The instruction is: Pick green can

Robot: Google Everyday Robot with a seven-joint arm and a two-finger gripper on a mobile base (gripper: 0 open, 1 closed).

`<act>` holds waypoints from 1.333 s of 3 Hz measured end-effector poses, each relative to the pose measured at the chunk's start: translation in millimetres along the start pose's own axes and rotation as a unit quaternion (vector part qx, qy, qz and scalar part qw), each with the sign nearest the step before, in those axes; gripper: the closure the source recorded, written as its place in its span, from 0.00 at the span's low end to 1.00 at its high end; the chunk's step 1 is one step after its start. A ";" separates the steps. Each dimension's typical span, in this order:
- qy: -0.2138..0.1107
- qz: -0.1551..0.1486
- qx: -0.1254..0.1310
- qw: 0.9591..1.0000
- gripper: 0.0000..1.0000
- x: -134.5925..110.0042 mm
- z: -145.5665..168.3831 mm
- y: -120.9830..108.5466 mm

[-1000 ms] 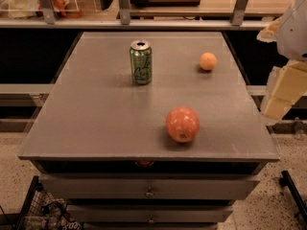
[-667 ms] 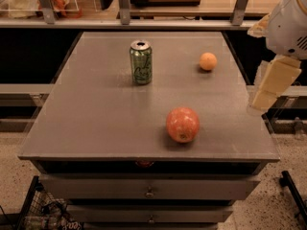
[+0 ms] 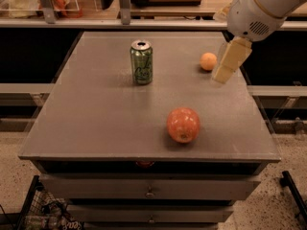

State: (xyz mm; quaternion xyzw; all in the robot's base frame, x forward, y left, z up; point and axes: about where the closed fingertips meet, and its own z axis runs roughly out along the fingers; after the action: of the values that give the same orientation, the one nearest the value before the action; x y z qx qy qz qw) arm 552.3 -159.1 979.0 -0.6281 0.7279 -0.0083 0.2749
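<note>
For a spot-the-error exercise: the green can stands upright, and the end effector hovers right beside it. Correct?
No. The camera view shows the end effector hovering beside the small orange fruit at the right of the table, apart from the green can, which does stand upright.

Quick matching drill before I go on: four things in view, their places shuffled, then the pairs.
1 green can
2 small orange
3 red apple
4 end effector

A front of the table, right of centre
B upright, back, left of centre
C hanging just right of the orange
D resting back right

Pairs: 1-B, 2-D, 3-A, 4-C
</note>
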 end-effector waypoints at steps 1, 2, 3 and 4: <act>-0.068 0.002 -0.031 0.997 0.00 -27.2 30.7 -18.1; -0.075 0.006 -0.034 0.997 0.00 -29.2 32.9 -18.3; -0.090 0.025 -0.031 0.995 0.00 -21.9 51.2 -21.2; -0.125 0.053 -0.015 0.991 0.00 -14.2 81.9 -34.9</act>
State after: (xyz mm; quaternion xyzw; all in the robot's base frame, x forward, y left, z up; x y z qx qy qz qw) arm 618.5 -126.1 927.6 -0.5891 0.7199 0.0961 0.3543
